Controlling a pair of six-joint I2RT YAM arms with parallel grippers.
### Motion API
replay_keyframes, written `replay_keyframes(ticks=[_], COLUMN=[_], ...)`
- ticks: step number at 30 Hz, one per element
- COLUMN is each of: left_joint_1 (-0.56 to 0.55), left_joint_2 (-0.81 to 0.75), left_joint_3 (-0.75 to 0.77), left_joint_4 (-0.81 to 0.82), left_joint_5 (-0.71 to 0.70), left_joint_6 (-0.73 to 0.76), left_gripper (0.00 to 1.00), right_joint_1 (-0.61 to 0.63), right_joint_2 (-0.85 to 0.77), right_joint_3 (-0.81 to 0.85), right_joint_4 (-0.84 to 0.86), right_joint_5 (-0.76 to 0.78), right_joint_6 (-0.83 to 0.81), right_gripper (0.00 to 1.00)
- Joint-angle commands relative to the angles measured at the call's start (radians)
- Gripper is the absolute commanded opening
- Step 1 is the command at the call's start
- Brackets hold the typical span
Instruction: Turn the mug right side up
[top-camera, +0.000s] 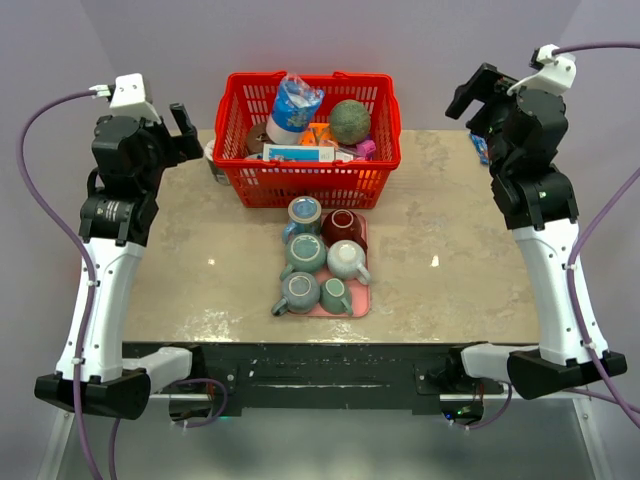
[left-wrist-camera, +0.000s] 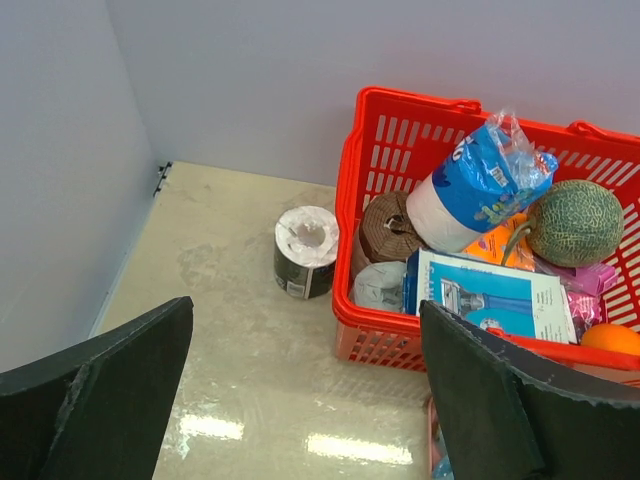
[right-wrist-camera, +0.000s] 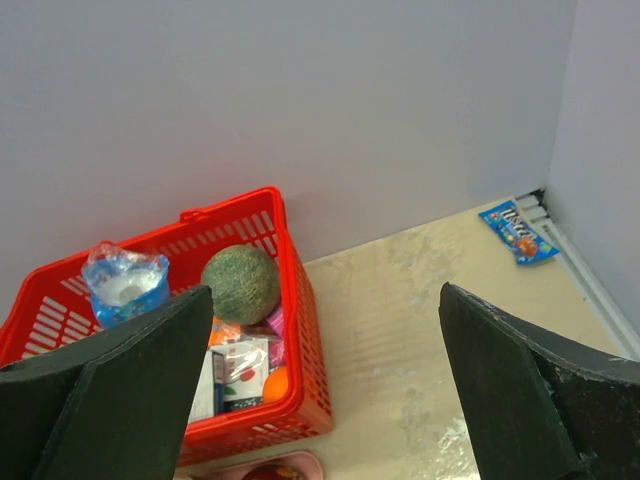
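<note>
while the left fingers (left-wrist-camera: 100, 400) and right fingers (right-wrist-camera: 520, 400) hang high at either side of the surface (top-camera: 200, 270), wide and empty, the reach is not begun; the mugs (top-camera: 303, 254) cluster on the pink tray (top-camera: 364, 290), the one to turn unclear from above; next, pick it out and descend

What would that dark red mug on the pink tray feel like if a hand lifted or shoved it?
The dark red mug looks like glazed ceramic: probably stiff, fairly heavy, perhaps slippery. It stands mouth down on the pink tray, so a shove would likely slide it, not roll it, into the pale mug right beside it.
</note>
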Motion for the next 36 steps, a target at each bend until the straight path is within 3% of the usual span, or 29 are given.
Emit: replay_keyframes(ticks=[1, 5, 13, 16, 21, 27, 29, 32, 36], left_joint_1=[0.006, 0.006, 0.006, 0.006, 0.006, 0.006, 0.006, 0.006, 0.006], left_joint_2=[-0.025, -0.032, -0.023, -0.031, -0.062, -0.038, -0.078, -0.112, -0.112], left_joint_3=[-0.043, -0.071, -0.098, -0.111, -0.169, -0.203, -0.257, -0.299, -0.295], left_joint_4=[0.060, 0.086, 0.083, 0.082, 0.120, 0.154, 0.241, 0.324, 0.333], left_joint_5=[0.090, 0.189, 0.174, 0.200, 0.158, 0.128, 0.132, 0.105, 0.170], left_joint_6=[0.007, 0.001, -0.010, -0.004, -0.038, -0.102, -0.099, -0.130, -0.131], left_gripper=[0.99, 0.99, 0.99, 0.99, 0.99, 0.99, 0.99, 0.99, 0.99], right_joint_1=[-0.001, 0.001, 0.001, 0.001, 0.023, 0.279, 0.350, 0.384, 0.396], right_joint_2=[0.013, 0.041, 0.084, 0.053, -0.057, -0.114, -0.136, -0.179, -0.209], right_joint_3=[0.016, 0.004, 0.003, -0.074, -0.269, -0.393, -0.447, -0.537, -0.631], right_joint_4=[-0.030, -0.064, -0.127, -0.113, 0.023, 0.031, 0.010, 0.010, 0.005], right_joint_5=[-0.098, -0.117, -0.135, -0.208, -0.537, -0.538, -0.491, -0.491, -0.502], right_joint_6=[0.079, 0.113, 0.088, 0.050, 0.105, -0.007, -0.053, -0.073, -0.088], right_gripper=[0.99, 0.99, 0.99, 0.99, 0.98, 0.98, 0.98, 0.97, 0.96])
